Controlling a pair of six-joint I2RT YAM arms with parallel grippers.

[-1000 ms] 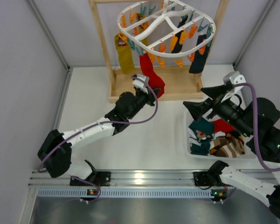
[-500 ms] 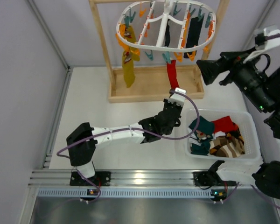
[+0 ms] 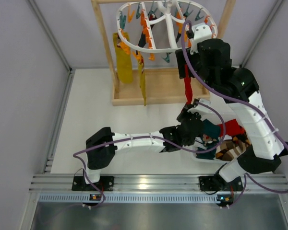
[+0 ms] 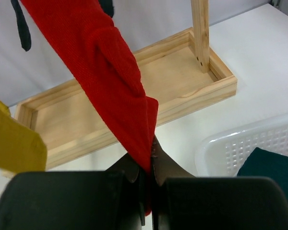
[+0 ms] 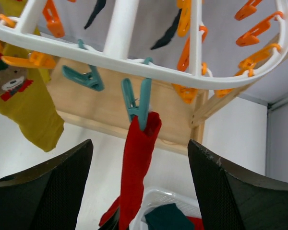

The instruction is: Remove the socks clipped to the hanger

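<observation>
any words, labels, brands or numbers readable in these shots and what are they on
None can be read. The yellow sock carries a bear picture but no lettering; the red sock, hanger and basket show no print.

A red sock (image 5: pixel 134 177) hangs from a teal peg (image 5: pixel 139 103) on a white hanger (image 5: pixel 120 28) dotted with orange pegs (image 5: pixel 184 50). A mustard sock (image 5: pixel 33 115) bears a brown teddy-bear patch. The stand (image 4: pixel 192 72) is pale wood; the white basket (image 4: pixel 240 148) holds a teal sock (image 4: pixel 273 167) and a brown-striped sock (image 3: pixel 233 152).
</observation>
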